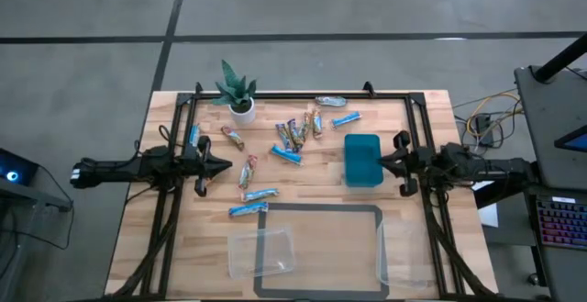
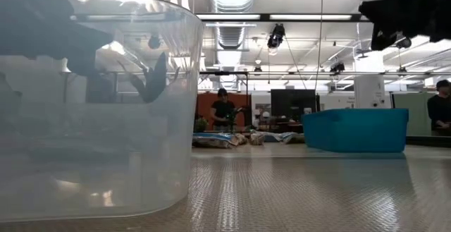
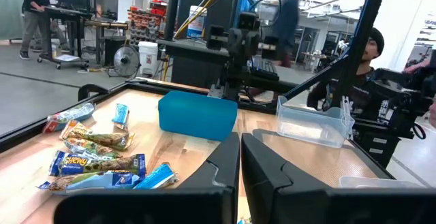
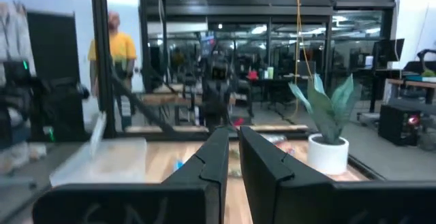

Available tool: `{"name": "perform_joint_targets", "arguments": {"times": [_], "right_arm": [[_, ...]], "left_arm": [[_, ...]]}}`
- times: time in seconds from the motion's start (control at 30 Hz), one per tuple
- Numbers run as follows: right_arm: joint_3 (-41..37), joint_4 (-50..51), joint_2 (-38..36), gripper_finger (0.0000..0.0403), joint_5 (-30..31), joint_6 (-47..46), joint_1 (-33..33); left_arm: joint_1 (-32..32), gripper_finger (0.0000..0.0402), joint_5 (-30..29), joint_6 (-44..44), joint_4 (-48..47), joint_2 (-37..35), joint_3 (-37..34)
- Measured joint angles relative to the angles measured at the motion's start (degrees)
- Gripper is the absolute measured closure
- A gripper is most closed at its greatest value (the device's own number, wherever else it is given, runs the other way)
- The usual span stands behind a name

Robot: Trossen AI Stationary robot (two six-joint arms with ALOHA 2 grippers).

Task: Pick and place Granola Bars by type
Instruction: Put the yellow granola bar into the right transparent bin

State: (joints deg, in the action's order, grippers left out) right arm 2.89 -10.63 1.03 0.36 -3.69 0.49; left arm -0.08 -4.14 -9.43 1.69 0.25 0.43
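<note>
Bars first: the small wrapped granola bars (image 1: 292,137), blue ones and brown multicoloured ones, lie scattered loose on the light wooden worktop (image 1: 303,178), mostly in the far middle. A couple more sit nearer, like the blue one (image 1: 249,209) just off the dark taped rectangle (image 1: 321,250), and one silvery bar (image 1: 330,101) lies up by the far edge. None of them is in a container.

The teal rectangular plastic bin (image 1: 362,160) sits right of the main scatter and looks empty from above. Two clear plastic tubs sit at the near edge, one (image 1: 261,251) over the taped rectangle's left side and one (image 1: 408,254) at its right; nothing visible in either.

The left gripper (image 1: 220,165) hovers at the left of the scatter, jaws closed on nothing, with bars just beyond its tip. The right gripper (image 1: 390,162) hangs right beside the teal bin, jaws nearly together and also empty, well apart from the bars.

A small potted green plant in a white pot (image 1: 239,95) stands at the far edge. There's open wood between the scatter and the tubs.
</note>
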Motion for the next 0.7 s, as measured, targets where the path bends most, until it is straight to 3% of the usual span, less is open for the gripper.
{"name": "perform_joint_targets", "arguments": {"times": [0.2, 0.47, 0.7], "right_arm": [[9.8, 4.8, 5.3, 0.0332, -0.1, 0.7, 0.0], [26.9, 5.7, 19.8, 0.0277, -0.2, 0.9, 0.0], [43.9, 16.7, 33.4, 0.0245, -0.3, 4.6, 0.0]], "left_arm": [[0.0, 0.0402, 0.0, 0.0, 0.0, 0.0, 0.0], [0.0, 0.0402, 0.0, 0.0, 0.0, 0.0, 0.0], [0.0, 0.0402, 0.0, 0.0, 0.0, 0.0, 0.0]]}}
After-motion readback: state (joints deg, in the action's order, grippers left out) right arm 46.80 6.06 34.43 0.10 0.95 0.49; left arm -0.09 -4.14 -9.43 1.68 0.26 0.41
